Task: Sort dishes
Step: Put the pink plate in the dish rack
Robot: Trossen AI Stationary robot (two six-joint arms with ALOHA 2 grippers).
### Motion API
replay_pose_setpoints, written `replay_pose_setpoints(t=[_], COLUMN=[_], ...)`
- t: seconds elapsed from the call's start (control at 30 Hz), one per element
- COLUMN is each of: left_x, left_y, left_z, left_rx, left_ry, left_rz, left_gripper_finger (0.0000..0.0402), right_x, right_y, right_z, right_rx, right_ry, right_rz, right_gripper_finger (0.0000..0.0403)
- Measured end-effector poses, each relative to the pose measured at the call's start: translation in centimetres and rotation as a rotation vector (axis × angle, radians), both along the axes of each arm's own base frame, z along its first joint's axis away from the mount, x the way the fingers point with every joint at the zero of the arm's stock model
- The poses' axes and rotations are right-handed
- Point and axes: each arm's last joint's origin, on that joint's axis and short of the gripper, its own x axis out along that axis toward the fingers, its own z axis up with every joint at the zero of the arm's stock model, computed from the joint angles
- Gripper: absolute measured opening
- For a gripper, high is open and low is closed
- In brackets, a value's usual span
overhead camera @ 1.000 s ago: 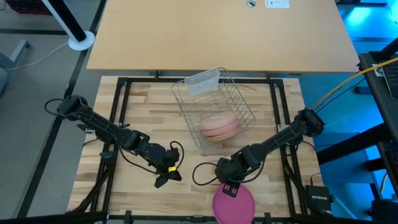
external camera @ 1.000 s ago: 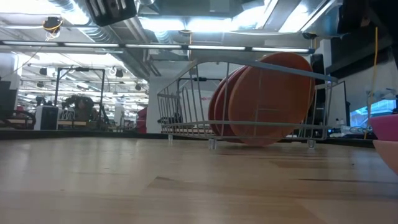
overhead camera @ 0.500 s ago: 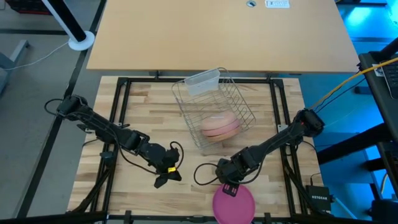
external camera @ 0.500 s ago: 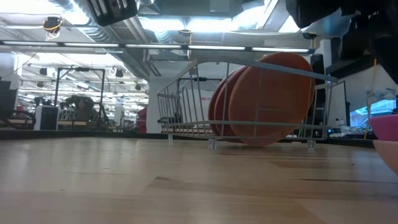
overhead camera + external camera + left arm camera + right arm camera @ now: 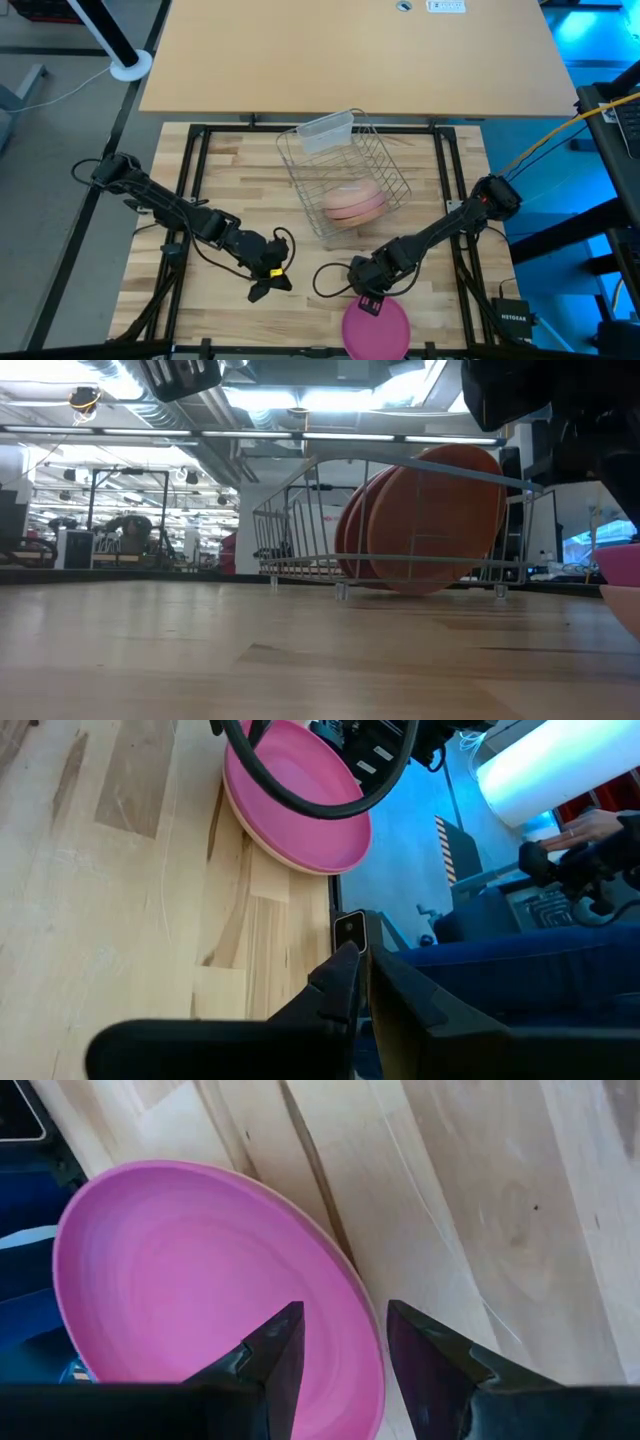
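Observation:
A magenta plate (image 5: 377, 328) lies at the table's near edge on top of a pale peach plate (image 5: 262, 832). My right gripper (image 5: 345, 1345) hangs open just over the magenta plate's far rim (image 5: 368, 1342), pointing steeply down. One finger stands over the plate's inside and the other over the table outside; I see no touch. Two terracotta plates (image 5: 430, 520) and a pink one between them stand on edge in the wire rack (image 5: 345, 175), leaning against its wires. My left gripper (image 5: 262, 290) is shut and holds nothing, raised over the near left of the table.
A clear plastic tub (image 5: 325, 130) sits at the rack's far end. A black cable (image 5: 325, 280) loops on the wood beside my right gripper. The black frame rails (image 5: 195, 190) run along the table's sides. Bare wood lies between the rack and my left gripper.
My right gripper has sunk toward the magenta plate, staying open and without turning; in the low view it has come into sight at the top right. The plates have not moved.

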Motion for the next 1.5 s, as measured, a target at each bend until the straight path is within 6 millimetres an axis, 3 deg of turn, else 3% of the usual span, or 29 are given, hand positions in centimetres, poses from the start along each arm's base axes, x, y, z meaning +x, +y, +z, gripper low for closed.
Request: replay_pose_setpoints(t=[0.33, 0.57, 0.83, 1.07, 1.2, 1.4, 1.5], left_x=[0.0, 0.0, 0.0, 0.0, 0.0, 0.1, 0.1], left_y=[0.0, 0.0, 0.0, 0.0, 0.1, 0.2, 0.2], left_z=[0.0, 0.0, 0.0, 0.0, 0.0, 0.0, 0.0], left_rx=[0.005, 0.005, 0.005, 0.005, 0.01, 0.022, 0.032], left_ry=[-0.002, -0.002, -0.002, -0.002, -0.004, -0.01, -0.015], left_rz=[0.009, 0.009, 0.009, 0.01, 0.02, 0.042, 0.061], left_gripper_finger=[0.0017, 0.0017, 0.0017, 0.0017, 0.0017, 0.0017, 0.0017], right_x=[-0.4, 0.0, 0.4, 0.6, 0.6, 0.6, 0.7], right_y=[-0.3, -0.1, 0.2, 0.3, 0.3, 0.3, 0.2], right_z=[-1.0, -1.0, -2.8, -3.0, -3.0, -3.0, -3.0], right_rx=[-0.022, -0.007, -0.032, -0.025, -0.018, -0.017, -0.031], right_ry=[0.006, -0.046, -0.002, -0.012, -0.009, -0.012, -0.02], right_rz=[0.021, 0.045, 0.05, 0.043, 0.044, 0.046, 0.032], right_gripper_finger=[0.015, 0.015, 0.015, 0.0146, 0.0113, 0.0021, 0.0013])
